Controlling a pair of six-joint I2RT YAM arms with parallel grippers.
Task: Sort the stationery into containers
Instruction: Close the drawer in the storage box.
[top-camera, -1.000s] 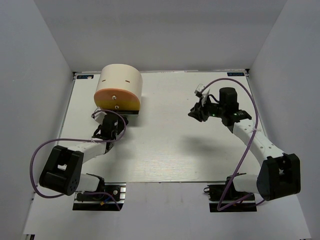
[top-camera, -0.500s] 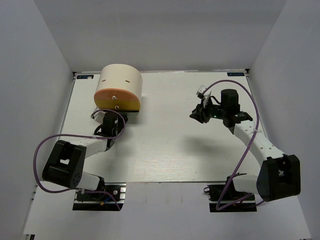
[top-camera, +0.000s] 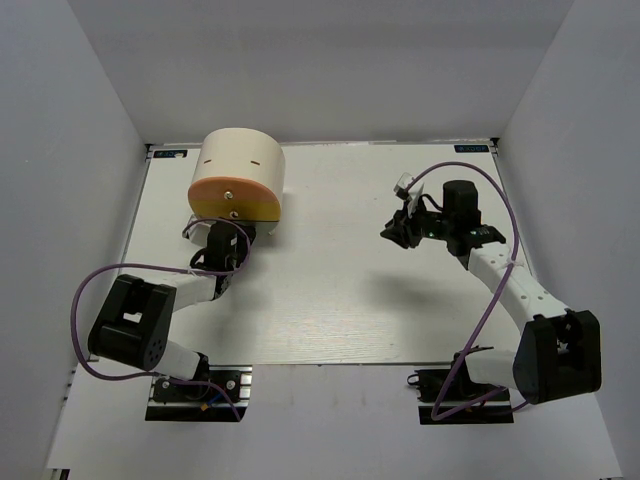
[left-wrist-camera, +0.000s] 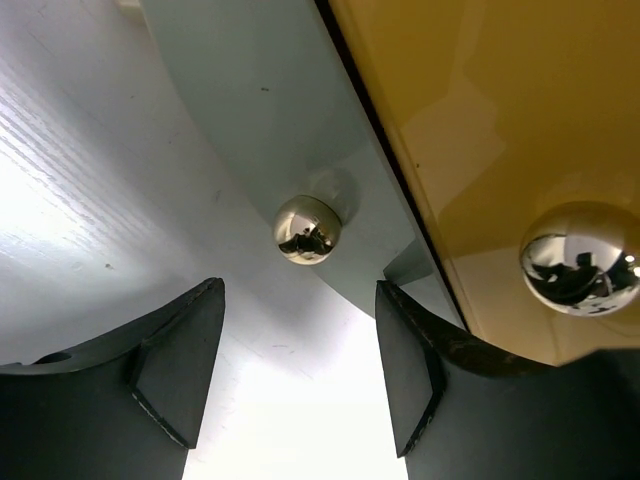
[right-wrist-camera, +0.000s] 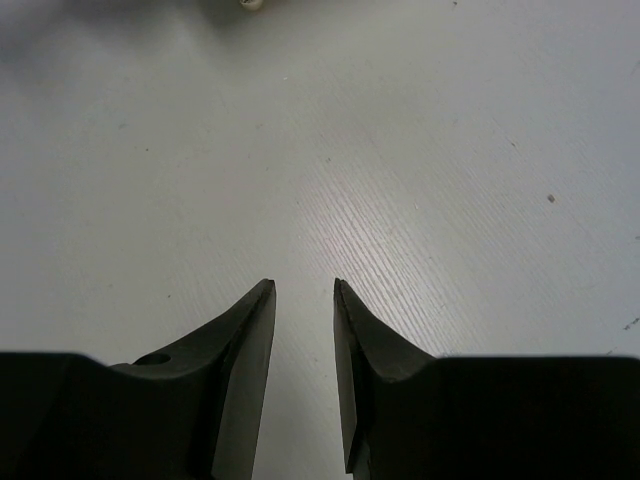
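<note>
The cream half-cylinder organiser (top-camera: 240, 155) stands at the table's back left, with an orange drawer (top-camera: 232, 188) over a yellow drawer (top-camera: 236, 209). My left gripper (top-camera: 222, 233) sits low at its front, open and empty. In the left wrist view my left gripper (left-wrist-camera: 298, 292) points at a small round metal knob (left-wrist-camera: 307, 228) on a pale grey bottom drawer front (left-wrist-camera: 250, 110). The yellow drawer (left-wrist-camera: 480, 120) and its knob (left-wrist-camera: 578, 258) lie to the right. My right gripper (top-camera: 392, 232) (right-wrist-camera: 303, 285) hovers over bare table, narrowly open and empty. No stationery shows.
The white table (top-camera: 330, 290) is boxed in by grey walls at the left, right and back. A purple cable (top-camera: 500, 200) loops over the right arm. A tiny pale bit (right-wrist-camera: 252, 4) lies at the top edge of the right wrist view; I cannot tell what it is.
My left gripper has moved forward, closer to the organiser's front, and the left arm's elbow has swung inward. The right arm has barely shifted.
</note>
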